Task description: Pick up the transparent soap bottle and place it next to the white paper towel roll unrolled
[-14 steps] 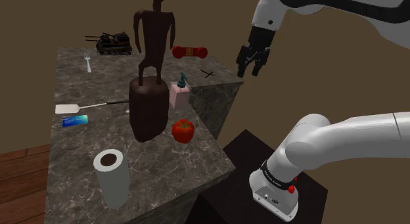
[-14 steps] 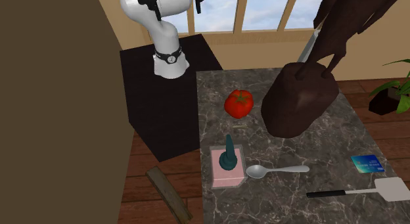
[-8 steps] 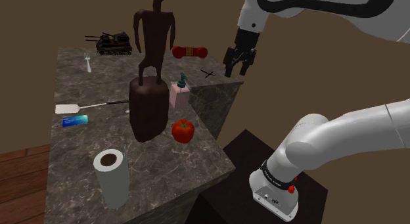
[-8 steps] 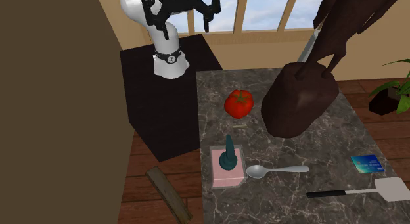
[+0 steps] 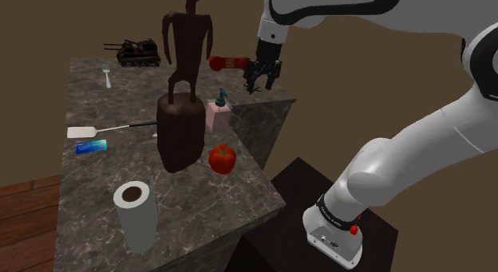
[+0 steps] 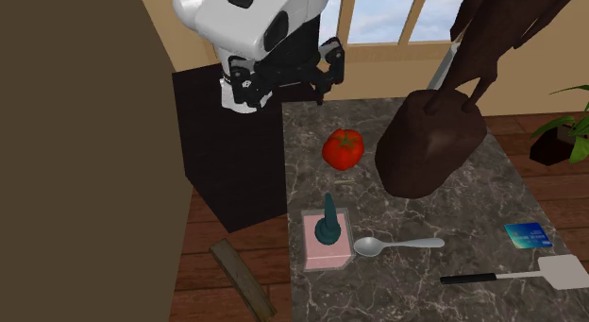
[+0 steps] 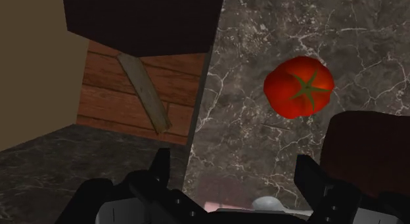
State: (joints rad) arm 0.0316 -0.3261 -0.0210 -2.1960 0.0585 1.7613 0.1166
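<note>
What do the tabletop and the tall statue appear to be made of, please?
Tabletop: dark grey stone, probably marble, judging by its pale veining. Statue: dark brown and matte, perhaps carved wood or bronze; no grain shows.

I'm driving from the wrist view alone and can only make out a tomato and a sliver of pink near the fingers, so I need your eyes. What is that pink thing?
Observer: That's the soap bottle, a pink block with a dark teal pump. It stands upright near the counter edge.
Operator: Is the end effector touching it?
Observer: No. The end effector hangs in the air above the counter, apart from the bottle, with its jaws apart.
Operator: Where's the paper towel roll?
Observer: The paper towel roll stands upright at the counter's near end in the shoulder view, beyond the tomato from the bottle.
</note>
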